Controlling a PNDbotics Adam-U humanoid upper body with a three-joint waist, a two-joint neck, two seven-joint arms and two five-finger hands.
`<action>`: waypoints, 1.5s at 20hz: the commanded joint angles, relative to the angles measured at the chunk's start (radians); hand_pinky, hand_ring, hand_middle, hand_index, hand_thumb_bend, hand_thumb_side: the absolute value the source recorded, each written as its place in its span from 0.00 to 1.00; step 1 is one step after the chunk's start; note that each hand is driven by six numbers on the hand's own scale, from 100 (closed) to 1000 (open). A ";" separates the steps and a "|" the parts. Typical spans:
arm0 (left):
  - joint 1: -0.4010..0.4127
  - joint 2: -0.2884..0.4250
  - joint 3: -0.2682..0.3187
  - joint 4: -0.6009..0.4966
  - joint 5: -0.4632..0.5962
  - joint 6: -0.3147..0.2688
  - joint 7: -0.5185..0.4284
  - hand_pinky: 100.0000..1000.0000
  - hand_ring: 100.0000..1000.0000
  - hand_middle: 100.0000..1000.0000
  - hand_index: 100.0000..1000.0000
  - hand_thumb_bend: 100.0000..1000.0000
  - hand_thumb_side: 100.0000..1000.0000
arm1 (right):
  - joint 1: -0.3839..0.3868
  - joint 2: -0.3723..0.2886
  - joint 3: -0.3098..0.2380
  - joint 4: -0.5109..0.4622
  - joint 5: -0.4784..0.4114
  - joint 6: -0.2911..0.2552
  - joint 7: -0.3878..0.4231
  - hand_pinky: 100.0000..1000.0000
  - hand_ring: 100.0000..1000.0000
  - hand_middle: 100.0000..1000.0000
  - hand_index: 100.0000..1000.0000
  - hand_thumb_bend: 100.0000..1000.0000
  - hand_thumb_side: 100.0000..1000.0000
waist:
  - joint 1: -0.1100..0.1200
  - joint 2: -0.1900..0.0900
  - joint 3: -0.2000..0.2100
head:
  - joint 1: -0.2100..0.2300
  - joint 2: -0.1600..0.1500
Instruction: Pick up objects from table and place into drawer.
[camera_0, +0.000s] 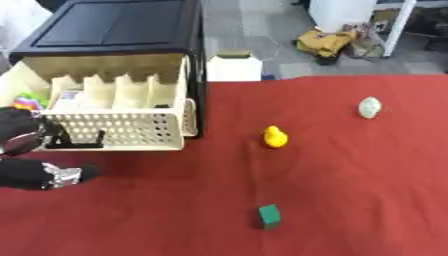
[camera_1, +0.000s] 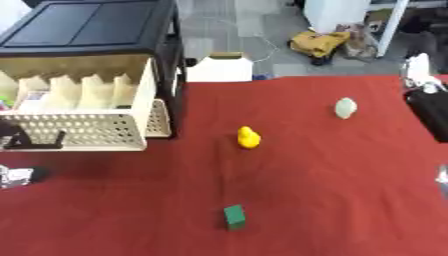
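Three small things lie loose on the red cloth-covered table (camera_0: 350, 200): a yellow rubber duck (camera_0: 276, 136) near the middle, a pale grey-green egg-shaped object (camera_0: 370, 107) far to the right, and a dark green block (camera_0: 269, 216) standing near the front edge, well apart from one another. At the far left stands a black plastic drawer cabinet (camera_0: 114, 30) with its cream-coloured drawer (camera_0: 122, 131) pulled out toward the near side; the drawer has perforated lattice walls and upright dividers, and some coloured items show in its left part, too indistinct to name. A black handle (camera_0: 74, 142) sits on the drawer's front wall. The robot's left hand (camera_0: 31, 172), black with silver parts, is at the left edge just in front of the drawer; I cannot tell whether its fingers are curled or straight. The right hand (camera_1: 430, 112) shows only as a dark shape at the right edge of the right eye view, its fingers not readable. A white box (camera_0: 234, 67) stands beyond the table's far edge.
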 joint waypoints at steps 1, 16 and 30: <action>-0.004 0.042 0.015 -0.016 -0.003 0.002 -0.005 0.00 0.00 0.00 0.73 0.50 1.00 | -0.011 -0.013 -0.009 -0.017 -0.003 -0.001 -0.003 0.63 0.66 0.52 0.77 0.08 0.60 | -0.001 -0.016 0.001 | 0.003 -0.015; -0.009 0.036 0.073 -0.089 0.017 0.028 0.023 0.00 0.00 0.00 0.98 0.43 1.00 | -0.010 -0.012 -0.010 -0.017 -0.004 0.001 -0.004 0.63 0.66 0.52 0.77 0.09 0.60 | -0.002 -0.021 0.007 | -0.001 -0.014; -0.045 0.010 0.142 -0.124 0.069 -0.015 0.076 0.00 0.00 0.00 0.93 0.37 1.00 | -0.009 -0.016 -0.015 -0.017 -0.002 0.006 -0.010 0.63 0.66 0.52 0.77 0.08 0.60 | -0.003 -0.026 0.012 | -0.022 -0.005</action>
